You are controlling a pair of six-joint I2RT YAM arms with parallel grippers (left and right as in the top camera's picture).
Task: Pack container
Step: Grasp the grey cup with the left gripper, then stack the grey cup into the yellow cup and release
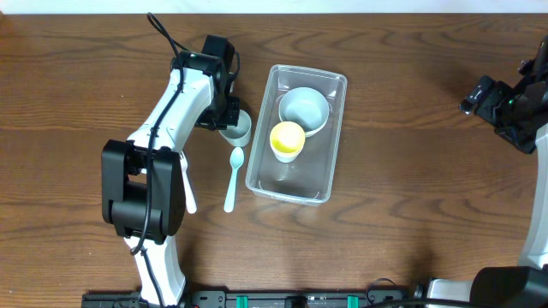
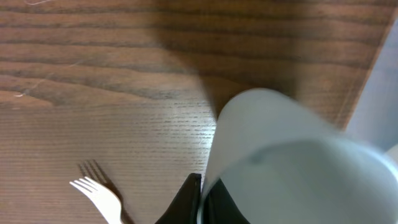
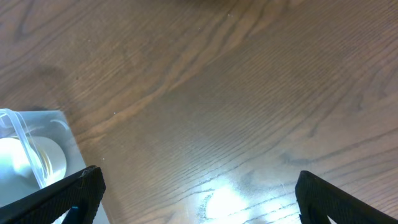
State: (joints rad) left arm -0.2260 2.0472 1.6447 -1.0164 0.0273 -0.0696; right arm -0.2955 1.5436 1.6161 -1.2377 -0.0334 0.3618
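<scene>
The clear rectangular container [image 1: 336,137] lies at the table's middle. It holds a pale blue bowl [image 1: 304,109] and a yellow cup [image 1: 287,139]. My left gripper [image 1: 229,118] is shut on the rim of a pale blue-grey cup [image 1: 238,128], just left of the container. In the left wrist view the cup [image 2: 292,168] fills the right half, with one finger inside and one outside its wall [image 2: 200,199]. My right gripper [image 1: 505,107] is open and empty at the far right; its fingers [image 3: 199,193] hang above bare wood. The container's corner shows in that view [image 3: 18,134].
A pale blue spoon [image 1: 233,178] lies left of the container. A white fork [image 1: 187,190] lies beside my left arm; its tines show in the left wrist view [image 2: 93,186]. The table's back edge runs along the top.
</scene>
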